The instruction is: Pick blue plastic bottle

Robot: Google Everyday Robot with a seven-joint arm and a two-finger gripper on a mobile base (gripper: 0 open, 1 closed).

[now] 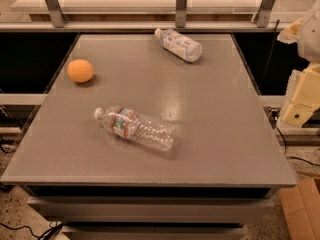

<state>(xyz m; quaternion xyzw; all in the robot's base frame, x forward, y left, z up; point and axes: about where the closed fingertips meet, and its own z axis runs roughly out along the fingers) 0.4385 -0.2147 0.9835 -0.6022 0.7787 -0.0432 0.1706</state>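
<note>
The blue plastic bottle (pixel 178 44) lies on its side at the far middle of the grey table (pixel 215 134), white cap toward the left, pale blue-and-white label around its body. My gripper (pixel 301 96) is at the right edge of the view, beyond the table's right side and well away from the bottle. It holds nothing that I can see.
A longer clear ribbed bottle (pixel 135 127) with a red-and-blue label lies on its side near the table's middle front. An orange (pixel 80 70) sits at the left. Metal posts and a rail (pixel 181 6) stand behind the table. A cardboard box (pixel 302 209) is on the floor at the right.
</note>
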